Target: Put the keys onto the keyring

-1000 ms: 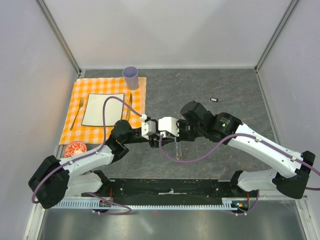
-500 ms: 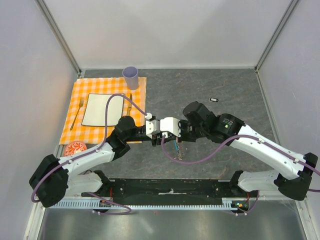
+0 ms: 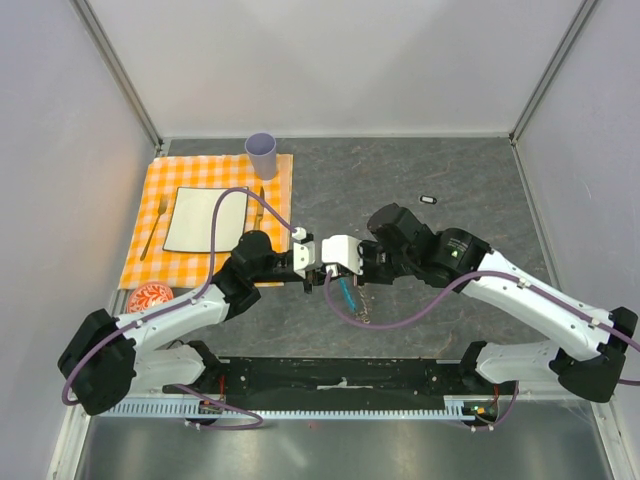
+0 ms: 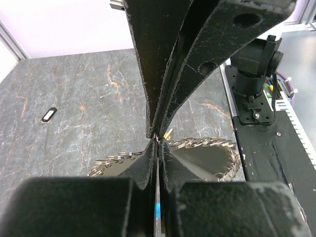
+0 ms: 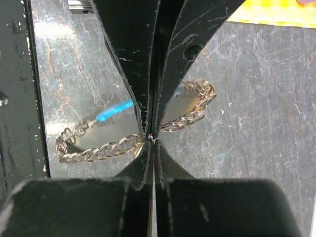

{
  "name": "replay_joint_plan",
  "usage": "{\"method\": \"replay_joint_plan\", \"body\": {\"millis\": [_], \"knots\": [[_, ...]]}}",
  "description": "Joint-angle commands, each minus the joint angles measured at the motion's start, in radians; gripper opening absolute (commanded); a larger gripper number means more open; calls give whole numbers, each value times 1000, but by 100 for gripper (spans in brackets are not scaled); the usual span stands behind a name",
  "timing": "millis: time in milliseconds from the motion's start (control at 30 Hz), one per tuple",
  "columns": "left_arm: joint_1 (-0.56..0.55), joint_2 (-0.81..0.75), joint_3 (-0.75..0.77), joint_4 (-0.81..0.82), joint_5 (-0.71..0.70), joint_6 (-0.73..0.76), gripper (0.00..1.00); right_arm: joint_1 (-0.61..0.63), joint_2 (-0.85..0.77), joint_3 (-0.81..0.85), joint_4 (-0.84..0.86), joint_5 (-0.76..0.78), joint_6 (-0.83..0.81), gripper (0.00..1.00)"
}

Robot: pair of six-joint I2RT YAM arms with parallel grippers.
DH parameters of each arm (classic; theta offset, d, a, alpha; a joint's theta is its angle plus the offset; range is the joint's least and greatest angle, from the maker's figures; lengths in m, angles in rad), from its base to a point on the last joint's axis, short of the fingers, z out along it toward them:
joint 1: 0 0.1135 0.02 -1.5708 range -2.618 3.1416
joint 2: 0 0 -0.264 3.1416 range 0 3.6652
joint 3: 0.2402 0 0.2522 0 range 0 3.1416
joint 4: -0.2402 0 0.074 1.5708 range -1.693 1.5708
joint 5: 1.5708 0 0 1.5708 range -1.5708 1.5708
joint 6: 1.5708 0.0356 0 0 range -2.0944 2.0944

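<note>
Both arms meet over the middle of the grey marbled surface, tip to tip. The left end effector is closed. The wrist views show its tips at the chain, but what they pinch is hidden. The right end effector is closed on the keyring, which hangs under the meeting point, towards the near edge.

Edges: enclosure walls stand at the left, right and back. The black base rail runs along the near edge, just beyond the keyring's lower end. The orange checked placemat lies at the left, its right edge close to the left arm. Bare surface lies open behind and to the right of the arms.

Keyring: a loop of linked silver-grey chain, with one bright blue curved section on the side nearer the rail.

One small oblong object, black with a white centre, lies flat on the surface behind the right arm, well apart from the keyring.
</note>
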Motion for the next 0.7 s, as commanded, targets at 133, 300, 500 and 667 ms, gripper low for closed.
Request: {"method": "replay_joint_plan", "body": {"millis": [133, 300, 500, 667], "knots": [[-3, -32, 13, -52, -106, 34, 2, 3, -81, -42, 130, 22, 39, 0], [-3, -86, -83, 128, -183, -37, 2, -3, -176, -158, 274, 52, 122, 19], [-3, -82, -161, 394, -204, -153, 2, -82, -317, -301, 453, -20, 219, 20], [-3, -49, -195, 572, -207, -233, 2, -152, -368, -410, 579, -168, 326, 20]]}}
